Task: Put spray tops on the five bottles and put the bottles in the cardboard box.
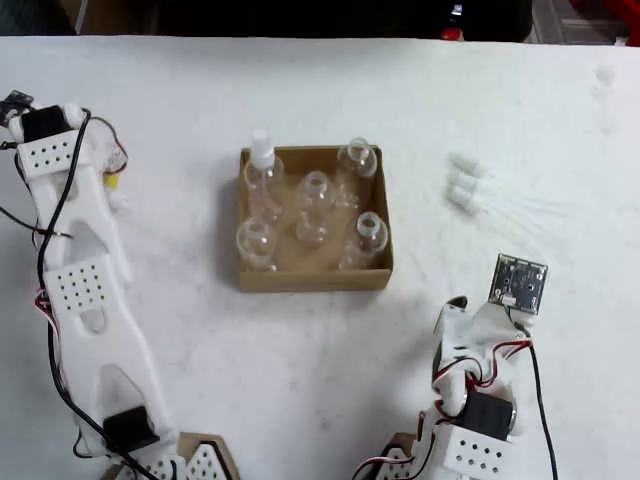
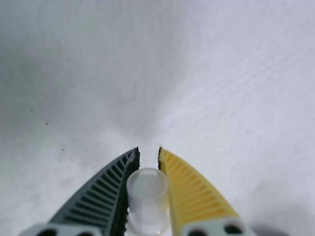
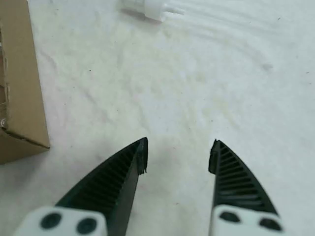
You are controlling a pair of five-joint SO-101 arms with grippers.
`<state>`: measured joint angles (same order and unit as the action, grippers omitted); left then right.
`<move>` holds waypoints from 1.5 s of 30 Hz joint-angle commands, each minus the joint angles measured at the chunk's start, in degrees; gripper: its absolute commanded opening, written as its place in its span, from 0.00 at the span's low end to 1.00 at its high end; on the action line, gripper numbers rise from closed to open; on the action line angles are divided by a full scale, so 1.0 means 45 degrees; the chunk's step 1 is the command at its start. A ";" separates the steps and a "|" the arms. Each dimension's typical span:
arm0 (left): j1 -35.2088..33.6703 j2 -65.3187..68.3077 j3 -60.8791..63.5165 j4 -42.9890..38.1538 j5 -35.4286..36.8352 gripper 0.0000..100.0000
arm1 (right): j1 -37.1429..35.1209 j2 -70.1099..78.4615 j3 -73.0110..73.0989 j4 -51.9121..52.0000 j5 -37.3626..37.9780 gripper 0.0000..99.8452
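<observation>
Five bottles (image 1: 314, 192) stand close together in the box (image 1: 315, 281), so little room is left between them. There is room to pass between the box and the tops (image 1: 463, 183).

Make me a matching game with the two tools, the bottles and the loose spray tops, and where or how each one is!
Things:
1. left tool
2. right tool
3. bottles
4. loose spray tops

Place or state:
A. standing in the cardboard box
B. lying on the table beside the box
C. shut on a small clear piece
D. open above the table

Pairs: 1-C, 2-D, 3-A, 4-B.
</observation>
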<state>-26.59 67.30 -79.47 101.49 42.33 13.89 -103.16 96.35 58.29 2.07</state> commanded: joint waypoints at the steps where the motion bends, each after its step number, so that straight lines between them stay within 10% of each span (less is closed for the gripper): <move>1: -0.0107 -0.0283 0.0625 0.0156 -0.0176 0.11 | 0.0010 -0.0049 0.0098 0.0088 -0.0020 0.18; 6: -0.0127 -0.0303 0.1563 0.0098 -0.0098 0.28 | 0.0010 -0.0049 0.0098 0.0088 -0.0020 0.18; 45: 0.0713 -0.0264 0.1426 0.0078 0.1661 0.22 | 0.0010 -0.0049 0.0098 0.0225 -0.0020 0.18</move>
<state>-24.48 67.38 -72.53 101.58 49.19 13.89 -103.16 96.35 58.90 2.07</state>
